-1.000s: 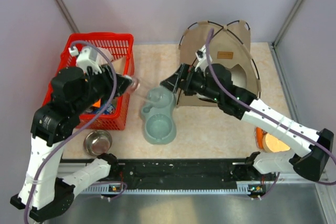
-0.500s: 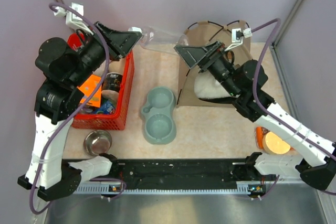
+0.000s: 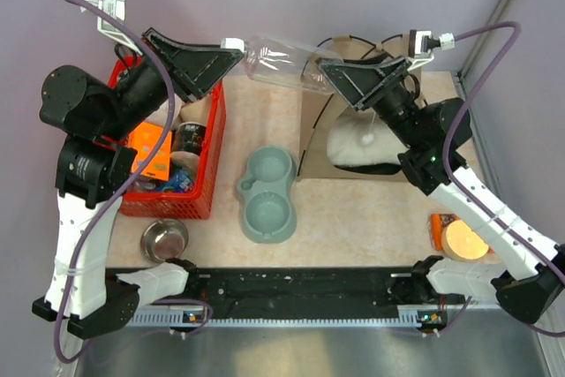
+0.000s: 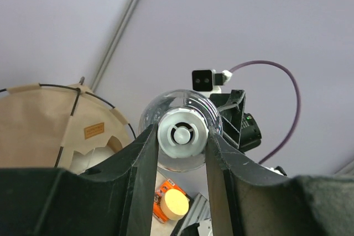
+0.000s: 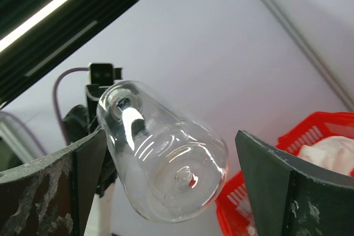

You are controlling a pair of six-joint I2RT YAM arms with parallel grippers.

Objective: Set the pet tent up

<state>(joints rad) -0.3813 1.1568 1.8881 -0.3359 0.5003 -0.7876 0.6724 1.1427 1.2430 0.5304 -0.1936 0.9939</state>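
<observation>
Tan felt pet tent (image 3: 313, 125) is standing at the back right of the desk (image 3: 353, 209), close to the wall, and honestly it looks pretty much up. The thin dark poles (image 4: 61, 85) are arched over the top and the walls are upright. The little brown label patch (image 4: 94, 131) sits above the doorway, and a fluffy white cushion (image 3: 357, 146) is inside it.

Neither arm is on the tent, though. Both are raised above the desk with a clear plastic bottle (image 3: 282, 59) lying sideways in the air between them. The left pincer (image 4: 181, 132) is clamped on the bottle's white cap (image 4: 182, 136). The right pincer (image 5: 171, 136) is spread wide with the bottle's bottom end sitting in the gap. From its wrist view, neither finger seems to be touching the plastic.

My read is that the tent part is basically done, or close to it. I can't see the back side or where the pole ends seat, so I wouldn't swear every pole is tucked in. What's left may just be a check or a nudge to square it up. The bottle looks like a separate job, maybe for the grey-green double bowl (image 3: 265, 196) in front of the tent. A red basket (image 3: 207, 165) full of other stuff sits on the left.
</observation>
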